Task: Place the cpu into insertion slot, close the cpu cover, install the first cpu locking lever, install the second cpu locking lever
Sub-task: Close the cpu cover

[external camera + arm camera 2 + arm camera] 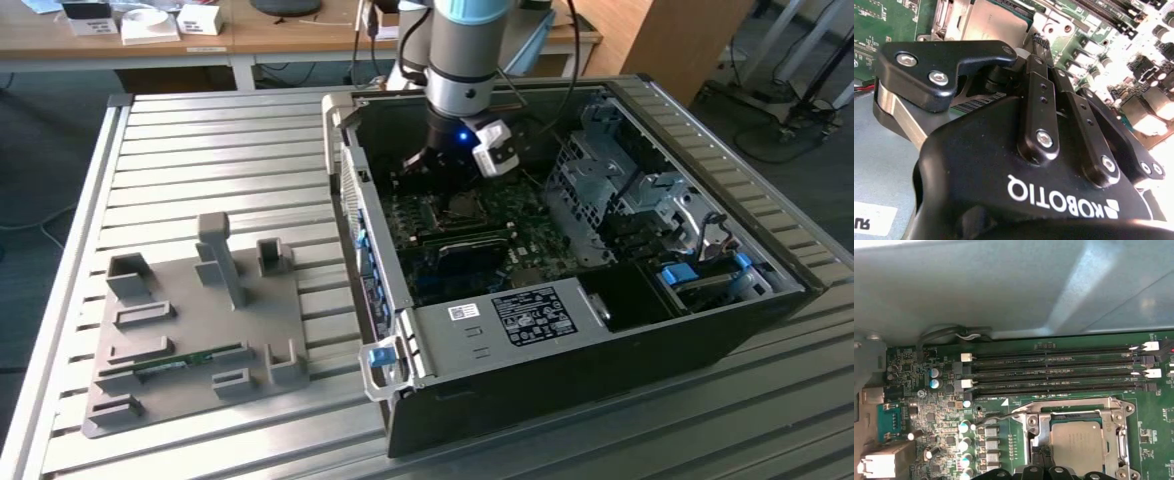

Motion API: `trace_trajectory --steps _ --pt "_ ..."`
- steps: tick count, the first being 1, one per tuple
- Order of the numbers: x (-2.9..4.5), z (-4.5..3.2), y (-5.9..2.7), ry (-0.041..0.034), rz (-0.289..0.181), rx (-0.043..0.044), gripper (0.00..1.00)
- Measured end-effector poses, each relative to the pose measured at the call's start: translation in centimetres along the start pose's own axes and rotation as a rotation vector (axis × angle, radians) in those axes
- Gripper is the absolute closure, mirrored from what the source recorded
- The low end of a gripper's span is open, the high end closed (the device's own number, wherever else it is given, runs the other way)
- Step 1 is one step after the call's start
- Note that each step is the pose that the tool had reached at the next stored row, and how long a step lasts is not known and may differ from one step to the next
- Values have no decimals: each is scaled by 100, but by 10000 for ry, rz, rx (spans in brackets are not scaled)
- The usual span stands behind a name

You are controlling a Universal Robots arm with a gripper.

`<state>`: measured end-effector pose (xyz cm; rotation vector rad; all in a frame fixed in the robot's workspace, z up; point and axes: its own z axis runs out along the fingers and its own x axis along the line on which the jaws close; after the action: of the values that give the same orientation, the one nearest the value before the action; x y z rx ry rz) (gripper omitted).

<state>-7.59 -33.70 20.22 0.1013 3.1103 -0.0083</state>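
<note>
The cpu [1076, 444] lies flat in the insertion slot [1043, 446] on the green board, its silver top showing. The cpu cover [1074, 409] lies down around it, with the chip visible through its window. A thin wire locking lever [994, 416] sticks out from the socket's corner, apart from the frame. In the second wrist view my gripper [1038, 41] is shut, its fingers [1040, 100] pressed together with nothing seen between them, tips just beside the cpu [996, 20]. In the exterior view the gripper [447, 172] hangs low inside the computer case [747, 330] over the socket [465, 206].
Long black memory slots [1054, 372] run beside the socket, and capacitors [965, 437] stand on its other side. The case's grey wall [1004, 290] rises close behind. On the slatted table at the exterior view's left sits a grey fixture [200, 330] with a memory stick.
</note>
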Motion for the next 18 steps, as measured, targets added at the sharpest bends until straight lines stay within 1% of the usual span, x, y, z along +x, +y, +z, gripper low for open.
trace_trajectory --steps 5,18 --pt "9 33 -2 -41 -1 5 90" --pt "9 44 0 -50 0 -3 90"
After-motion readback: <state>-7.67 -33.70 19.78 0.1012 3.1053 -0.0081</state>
